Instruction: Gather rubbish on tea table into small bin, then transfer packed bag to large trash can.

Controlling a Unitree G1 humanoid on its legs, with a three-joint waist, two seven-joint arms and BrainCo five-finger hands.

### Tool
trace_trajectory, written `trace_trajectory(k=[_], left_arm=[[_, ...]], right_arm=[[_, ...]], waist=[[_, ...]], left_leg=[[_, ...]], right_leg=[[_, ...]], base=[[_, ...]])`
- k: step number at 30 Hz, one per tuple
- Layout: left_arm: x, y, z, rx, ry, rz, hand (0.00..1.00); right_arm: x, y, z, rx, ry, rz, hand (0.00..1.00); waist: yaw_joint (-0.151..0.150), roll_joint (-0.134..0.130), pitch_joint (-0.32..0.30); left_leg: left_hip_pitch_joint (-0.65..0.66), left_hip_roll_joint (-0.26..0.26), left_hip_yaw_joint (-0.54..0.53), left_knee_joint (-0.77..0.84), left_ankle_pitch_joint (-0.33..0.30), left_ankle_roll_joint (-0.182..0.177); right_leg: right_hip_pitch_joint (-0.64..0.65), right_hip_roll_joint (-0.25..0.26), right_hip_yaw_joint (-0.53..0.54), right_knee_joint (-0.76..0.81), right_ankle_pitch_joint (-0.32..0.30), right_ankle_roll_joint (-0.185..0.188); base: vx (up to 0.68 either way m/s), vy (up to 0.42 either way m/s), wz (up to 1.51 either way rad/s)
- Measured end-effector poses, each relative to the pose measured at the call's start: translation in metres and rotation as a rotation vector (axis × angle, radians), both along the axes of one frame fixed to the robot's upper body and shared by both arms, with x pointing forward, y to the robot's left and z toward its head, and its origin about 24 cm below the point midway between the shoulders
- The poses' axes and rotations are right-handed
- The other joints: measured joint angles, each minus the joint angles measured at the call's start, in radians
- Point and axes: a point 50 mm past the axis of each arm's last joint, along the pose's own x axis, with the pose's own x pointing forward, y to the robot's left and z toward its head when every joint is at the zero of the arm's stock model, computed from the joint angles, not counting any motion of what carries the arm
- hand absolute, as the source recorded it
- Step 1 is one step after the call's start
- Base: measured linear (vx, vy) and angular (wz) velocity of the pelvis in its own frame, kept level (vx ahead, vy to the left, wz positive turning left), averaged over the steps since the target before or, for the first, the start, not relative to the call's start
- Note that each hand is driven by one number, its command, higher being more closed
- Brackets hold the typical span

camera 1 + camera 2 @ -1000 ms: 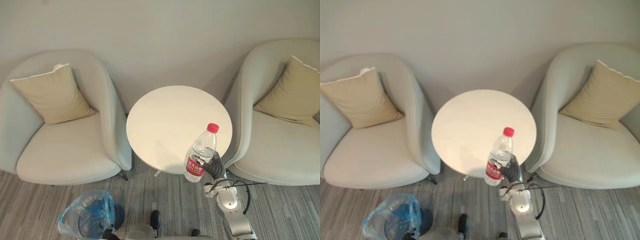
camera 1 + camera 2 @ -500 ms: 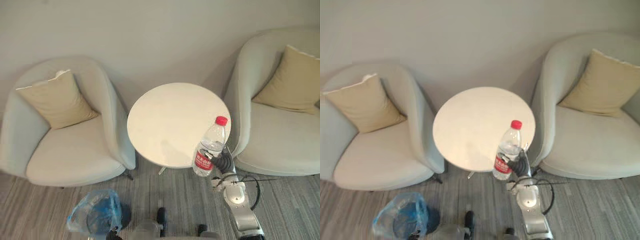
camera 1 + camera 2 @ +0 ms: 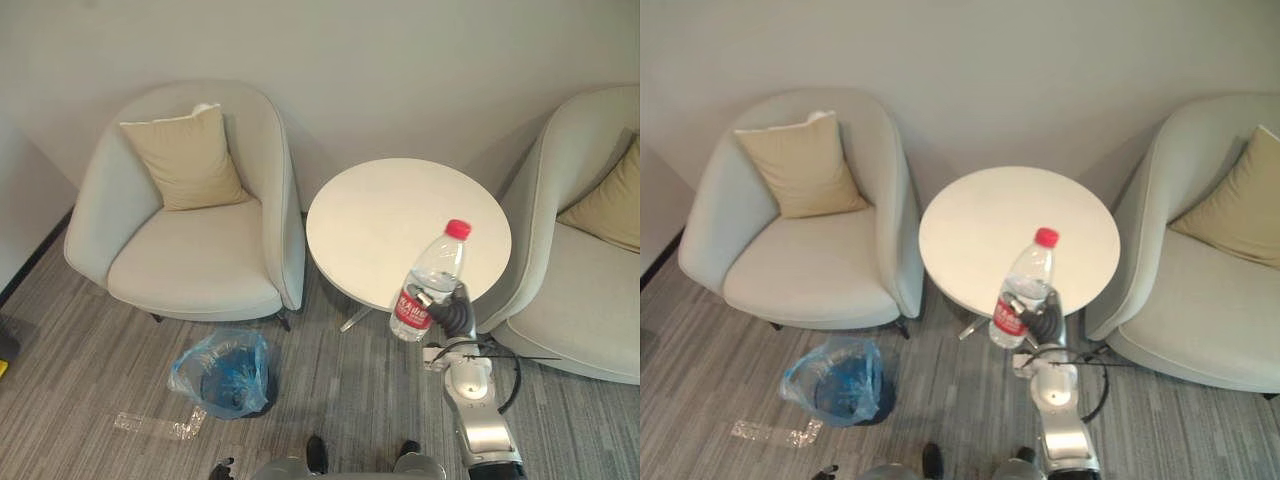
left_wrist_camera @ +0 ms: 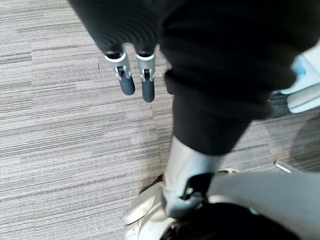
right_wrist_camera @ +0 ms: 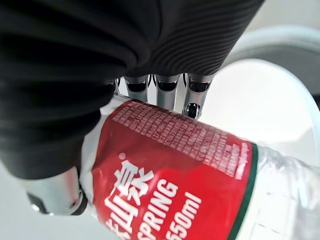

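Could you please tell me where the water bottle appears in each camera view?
Left eye view: water bottle right of centre, held in the right hand, overlapping the round table's near edge.
Right eye view: water bottle just right of centre, same grip.
Right wrist view: water bottle close up, right hand curled round it.
Left wrist view: left hand over carpet.
Shared landmark: the round table.

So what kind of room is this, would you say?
Probably a lounge or waiting corner, perhaps in an office or hotel: two pale armchairs with tan cushions flank a small round white table against a plain wall, on grey striped carpet, with a bag-lined small bin on the floor.
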Motion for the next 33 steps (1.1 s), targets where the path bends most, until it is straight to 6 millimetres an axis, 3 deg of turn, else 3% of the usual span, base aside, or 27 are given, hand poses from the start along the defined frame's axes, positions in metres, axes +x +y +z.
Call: trace_trajectory(k=[2,6,7,8,13,16,17,18,19,20,21,22,23,24,27,29,33], left_arm=[[-0.005,0.002,-0.001,-0.001,0.010,0.026,0.00],[-0.007,0.003,0.000,-0.007,0.005,0.080,0.00],[-0.007,0.005,0.000,-0.003,0.003,0.098,0.00],[-0.007,0.007,0.000,0.003,-0.002,0.120,0.00],[-0.005,0.013,0.003,0.017,-0.027,0.154,0.00],[0.007,0.014,0.007,0.017,-0.079,0.158,0.00],[0.022,0.005,0.009,-0.009,-0.125,0.178,0.00],[0.023,0.000,0.008,-0.019,-0.131,0.182,0.00],[0.024,0.000,0.008,-0.018,-0.134,0.177,0.00],[0.029,0.004,0.010,-0.005,-0.141,0.154,0.00],[0.030,0.000,0.009,-0.014,-0.136,0.143,0.00],[0.033,-0.008,0.008,-0.029,-0.143,0.147,0.00],[0.033,-0.008,0.008,-0.033,-0.141,0.145,0.00],[0.033,-0.007,0.008,-0.029,-0.139,0.143,0.00],[0.031,-0.001,0.008,-0.007,-0.128,0.136,0.00],[0.029,0.001,0.006,0.002,-0.109,0.127,0.00],[0.027,0.007,0.006,0.020,-0.096,0.107,0.00]], right_arm=[[-0.012,-0.006,-0.011,-0.003,0.051,-0.018,1.00],[-0.018,-0.011,-0.013,0.000,0.074,-0.044,1.00],[-0.021,-0.009,-0.010,0.014,0.062,-0.050,1.00],[-0.024,-0.007,-0.010,0.024,0.060,-0.054,1.00],[-0.020,0.000,0.003,0.034,0.005,-0.026,1.00],[-0.016,-0.005,0.012,0.023,-0.035,-0.040,1.00],[-0.016,-0.009,0.012,0.005,-0.033,-0.043,1.00],[-0.013,-0.006,0.014,0.005,-0.047,-0.028,1.00],[-0.011,-0.003,0.015,0.009,-0.052,-0.019,1.00],[-0.009,0.002,0.018,0.028,-0.075,-0.010,1.00],[-0.010,0.000,0.018,0.024,-0.072,-0.013,1.00],[-0.011,-0.004,0.015,0.023,-0.060,-0.039,1.00],[-0.011,-0.006,0.011,0.025,-0.044,-0.048,1.00],[-0.011,-0.005,0.011,0.029,-0.042,-0.047,1.00],[-0.008,0.001,-0.001,0.032,0.008,-0.030,1.00],[-0.009,0.005,-0.010,0.034,0.052,-0.009,1.00],[-0.005,0.016,-0.008,0.035,0.046,0.044,1.00]], waist=[[-0.010,-0.013,0.000],[-0.009,-0.022,-0.005],[-0.010,-0.024,-0.007],[-0.009,-0.045,-0.003],[0.012,-0.067,-0.038],[0.003,-0.071,-0.039],[0.004,-0.036,-0.026],[0.015,-0.014,-0.033],[0.015,-0.015,-0.033],[0.011,-0.031,-0.022],[0.007,-0.003,-0.031],[0.015,0.019,-0.042],[0.029,0.006,-0.040],[0.029,0.010,-0.045],[0.027,-0.017,-0.031],[0.026,-0.027,-0.026],[0.015,-0.049,-0.017]], left_leg=[[-0.006,-0.019,-0.087,-0.022,0.007,0.010],[-0.041,-0.035,-0.166,-0.036,0.014,0.018],[-0.055,-0.048,-0.217,-0.021,0.049,0.024],[-0.051,-0.062,-0.246,-0.020,0.061,0.032],[-0.099,-0.092,-0.312,0.022,0.053,0.042],[-0.181,-0.123,-0.197,0.218,0.022,0.048],[-0.193,-0.094,-0.181,0.289,0.020,0.052],[-0.193,-0.069,-0.127,0.296,0.016,0.044],[-0.192,-0.066,-0.097,0.293,0.013,0.025],[-0.182,-0.040,0.010,0.286,-0.075,-0.037],[-0.175,0.000,0.060,0.277,-0.120,-0.015],[-0.165,0.032,0.137,0.248,-0.149,0.037],[-0.142,0.018,0.145,0.184,-0.108,0.022],[-0.128,0.010,0.138,0.166,-0.094,0.022],[-0.089,-0.008,0.124,0.100,-0.069,0.045],[-0.042,-0.018,0.118,0.078,-0.069,0.045],[0.011,-0.018,0.093,0.069,-0.069,0.046]], right_leg=[[-0.003,0.058,0.132,0.024,-0.074,-0.003],[-0.027,0.099,0.207,0.060,-0.149,-0.023],[-0.021,0.118,0.241,0.076,-0.155,-0.034],[-0.016,0.105,0.217,0.098,-0.167,-0.044],[0.020,0.076,0.120,0.101,-0.176,-0.040],[0.046,0.056,0.053,0.159,-0.157,-0.039],[0.015,0.090,0.077,0.186,-0.207,-0.060],[0.031,0.128,0.084,0.028,-0.181,-0.072],[0.037,0.131,0.083,-0.032,-0.140,-0.075],[0.036,0.102,0.049,-0.079,-0.014,-0.075],[0.037,0.123,0.020,-0.070,-0.014,-0.079],[0.039,0.141,0.002,-0.063,-0.029,-0.080],[0.041,0.134,0.002,-0.064,-0.031,-0.077],[0.044,0.132,0.001,-0.068,-0.034,-0.072],[0.043,0.124,0.001,-0.043,-0.055,-0.058],[0.028,0.103,0.010,0.068,-0.085,-0.033],[-0.063,0.087,0.085,0.348,-0.092,-0.047]], base=[[-0.01,-0.061,1.07],[0.10,-0.077,1.07],[0.16,-0.076,1.09],[0.16,-0.076,1.06],[0.19,-0.065,0.75],[0.15,0.006,1.23],[0.02,0.030,0.84],[0.00,0.047,0.73],[0.02,0.008,0.68],[0.02,-0.021,0.67],[0.03,-0.023,0.82],[0.03,-0.001,0.38],[0.04,0.016,0.22],[0.06,0.002,0.14],[0.09,-0.004,0.12],[0.10,0.011,0.07],[0.11,0.011,0.13]])
